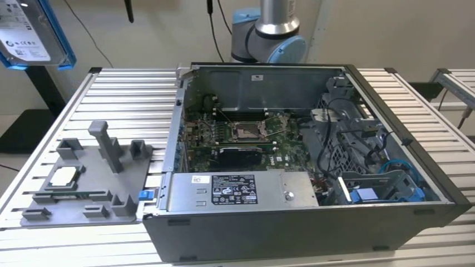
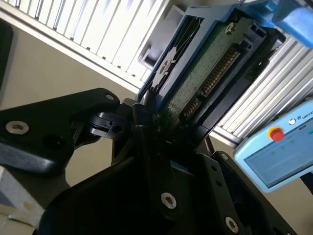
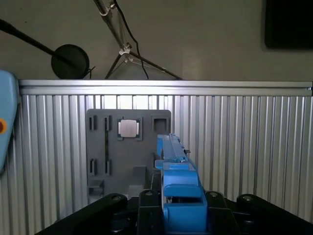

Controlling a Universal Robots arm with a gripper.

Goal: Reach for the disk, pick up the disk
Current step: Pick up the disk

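Note:
The disk (image 1: 30, 33), a silver drive with a white label and blue rails, hangs in the air at the exterior view's upper left, well above the table. In the second wrist view its green circuit-board underside (image 2: 205, 63) faces the camera, and my black gripper (image 2: 151, 112) is shut on its lower end. In the first wrist view the disk (image 3: 173, 152) stands edge-on, blue rail uppermost, between the sides of the gripper (image 3: 178, 198), high over the grey fixture.
An open computer case (image 1: 401, 139) fills the middle and right of the slatted aluminium table (image 1: 126, 94), with a large silver box (image 1: 237, 192) at its front. A grey fixture (image 1: 89, 183) holding a small square chip (image 1: 63, 176) lies on the exterior view's left. A light-blue pendant (image 2: 279, 152) lies nearby.

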